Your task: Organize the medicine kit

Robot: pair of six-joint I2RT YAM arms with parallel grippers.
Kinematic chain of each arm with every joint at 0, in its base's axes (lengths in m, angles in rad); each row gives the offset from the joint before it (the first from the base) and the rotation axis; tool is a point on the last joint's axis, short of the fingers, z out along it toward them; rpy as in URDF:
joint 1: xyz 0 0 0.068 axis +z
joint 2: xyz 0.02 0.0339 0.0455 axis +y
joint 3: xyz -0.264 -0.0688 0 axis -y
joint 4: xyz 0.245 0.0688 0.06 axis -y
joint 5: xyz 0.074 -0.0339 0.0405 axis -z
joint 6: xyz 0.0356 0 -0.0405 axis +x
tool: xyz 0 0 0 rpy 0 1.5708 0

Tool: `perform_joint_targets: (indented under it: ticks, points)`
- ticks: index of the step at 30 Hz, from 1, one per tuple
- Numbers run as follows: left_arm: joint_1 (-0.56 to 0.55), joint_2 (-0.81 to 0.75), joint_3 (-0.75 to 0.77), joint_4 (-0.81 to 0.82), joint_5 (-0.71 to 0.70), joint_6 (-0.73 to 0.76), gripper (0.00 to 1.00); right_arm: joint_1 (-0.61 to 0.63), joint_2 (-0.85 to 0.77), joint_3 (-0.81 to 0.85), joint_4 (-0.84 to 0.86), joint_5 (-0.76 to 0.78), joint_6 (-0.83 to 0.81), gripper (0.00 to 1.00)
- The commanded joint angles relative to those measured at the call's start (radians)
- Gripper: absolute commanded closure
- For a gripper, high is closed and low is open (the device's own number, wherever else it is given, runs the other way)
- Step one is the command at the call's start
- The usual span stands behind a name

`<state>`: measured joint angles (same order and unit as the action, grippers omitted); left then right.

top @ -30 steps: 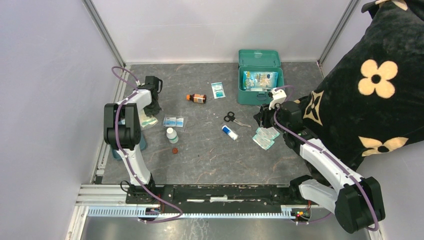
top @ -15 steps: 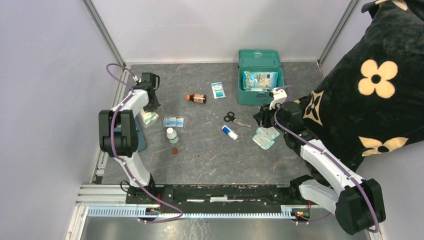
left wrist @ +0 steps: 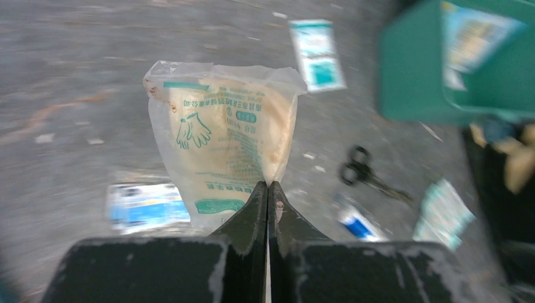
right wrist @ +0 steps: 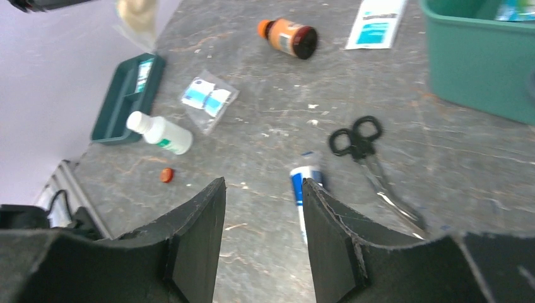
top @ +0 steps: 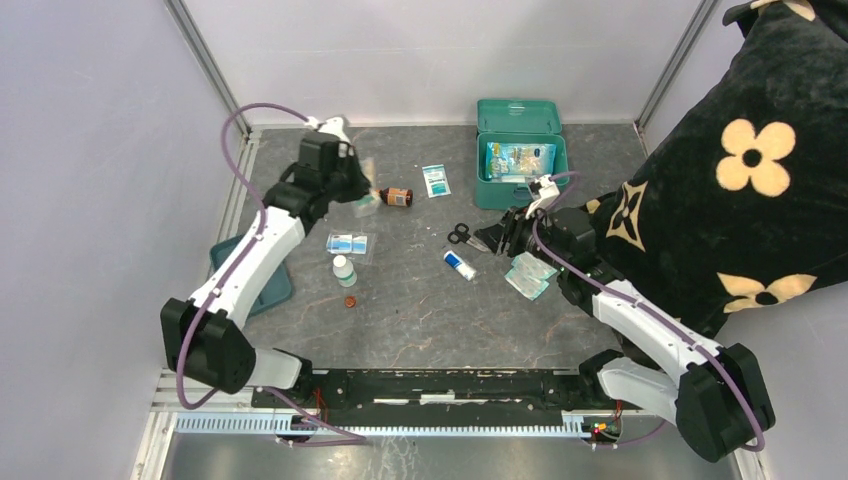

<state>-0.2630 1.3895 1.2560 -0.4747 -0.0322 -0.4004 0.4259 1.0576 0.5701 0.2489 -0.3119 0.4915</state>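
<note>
Since the glove bag likely belongs in the medicine kit, the left gripper pinches it tight, up off the tabletop at eleven o'clock. The medicine kit sits open at one o'clock. The right gripper hangs open over a tube.

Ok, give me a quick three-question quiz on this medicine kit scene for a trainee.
1. True or false: the left gripper is shut on the glove packet.
2. The right gripper is: A) open and empty, B) shut and empty, C) shut on something.
3. Fill in: the lid of the medicine kit stands ____.

Key: 1 true; 2 A; 3 open.
</note>
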Motion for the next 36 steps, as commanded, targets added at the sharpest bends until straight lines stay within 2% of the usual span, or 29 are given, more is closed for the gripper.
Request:
perform_joint_targets:
  ticks: [1, 7, 14, 21, 36]
  points:
    - [-0.175, -0.064, -0.049, 0.117, 0.099, -0.105, 0.98, 0.052, 0.017, 0.069, 0.13, -0.007, 0.095, 0.46]
    - [-0.381, -0.08, -0.116, 0.221, 0.102, -0.099, 0.98, 0.057, 0.018, 0.115, 0.139, 0.082, 0.218, 0.46]
    - [-0.514, -0.061, -0.142, 0.267, 0.063, -0.096, 0.98, 0.059, 0.023, 0.113, 0.139, 0.129, 0.333, 0.45]
    - [-0.546, -0.02, -0.108, 0.268, 0.055, -0.069, 0.98, 0.075, 0.067, 0.123, 0.097, 0.119, 0.424, 0.42]
    - [-0.573, 0.019, -0.099, 0.273, 0.041, -0.058, 0.98, 0.111, 0.107, 0.095, 0.102, 0.132, 0.445, 0.42]
